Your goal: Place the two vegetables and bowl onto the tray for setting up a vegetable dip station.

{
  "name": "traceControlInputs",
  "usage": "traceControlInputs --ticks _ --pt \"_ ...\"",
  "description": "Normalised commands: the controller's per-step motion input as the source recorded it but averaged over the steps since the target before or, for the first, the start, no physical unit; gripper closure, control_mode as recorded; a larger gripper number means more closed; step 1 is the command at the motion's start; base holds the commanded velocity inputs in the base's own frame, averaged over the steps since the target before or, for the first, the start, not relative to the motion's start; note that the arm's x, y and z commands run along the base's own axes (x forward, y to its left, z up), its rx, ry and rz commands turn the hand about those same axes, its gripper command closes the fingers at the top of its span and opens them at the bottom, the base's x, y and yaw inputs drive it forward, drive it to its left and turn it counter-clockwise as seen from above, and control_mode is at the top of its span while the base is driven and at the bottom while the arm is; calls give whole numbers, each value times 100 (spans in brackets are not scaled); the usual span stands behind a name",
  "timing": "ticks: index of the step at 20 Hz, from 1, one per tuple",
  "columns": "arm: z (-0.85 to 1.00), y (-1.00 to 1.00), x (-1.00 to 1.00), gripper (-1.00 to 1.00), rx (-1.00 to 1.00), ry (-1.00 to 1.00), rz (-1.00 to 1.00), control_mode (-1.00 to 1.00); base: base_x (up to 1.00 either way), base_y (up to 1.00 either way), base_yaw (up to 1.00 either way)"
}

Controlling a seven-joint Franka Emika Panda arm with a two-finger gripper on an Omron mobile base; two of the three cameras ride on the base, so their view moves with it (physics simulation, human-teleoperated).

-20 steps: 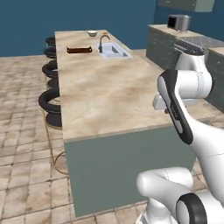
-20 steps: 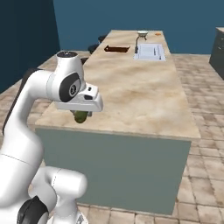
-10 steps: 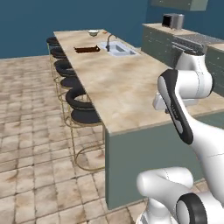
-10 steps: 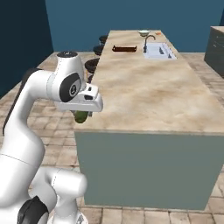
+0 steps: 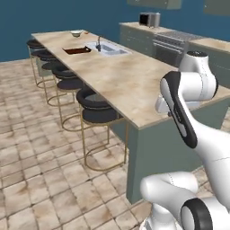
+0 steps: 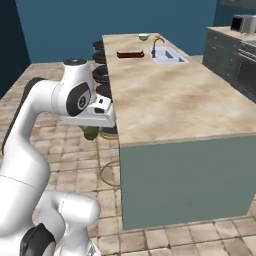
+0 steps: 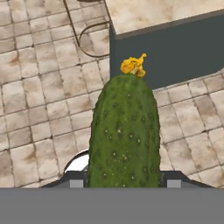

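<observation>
Your kitchen island (image 5: 121, 76) runs long and pale away from you, and the tray (image 6: 130, 54) sits at its far end, dark reddish-brown, just beside the sink (image 6: 168, 55). The arm (image 6: 45, 100) is nowhere near it: in the right base view it arches up off the base and folds forward, and the wrist hangs outside the near corner of the island, over the tiled floor (image 7: 39, 87), above counter height.

Beyond the tray you have the bowl (image 6: 144, 36), pale and round, near the far edge of the counter and well apart from the hand. Look at the gripper (image 6: 92, 131) now: it points down, and the cucumber (image 7: 124, 131) is in it. From the hand view the dark green, bumpy piece stands straight up out of the fingers, its yellow blossom tip (image 7: 134, 65) pointing away from the hand toward the floor and the island's grey-green side panel. The 2 fingers sit tight against it on either side, closed down to the cucumber's width.

Count for you: 1 tray, 1 bowl, 1 cucumber. 5 black stools (image 5: 92, 101) line the island's left side in the left base view. The tray itself looks bare from here, though it is too far off to be certain.
</observation>
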Motion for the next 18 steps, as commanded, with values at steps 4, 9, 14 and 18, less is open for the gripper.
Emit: traceControlInputs --ticks 4,9,14,18 --pt "0 0 0 100 0 0 0 100 0 88 -46" --pt "0 0 0 100 0 0 0 100 0 95 -50" --pt "0 0 0 100 0 0 0 100 1 99 -50" --pt "0 0 0 100 0 0 0 100 5 100 -51"
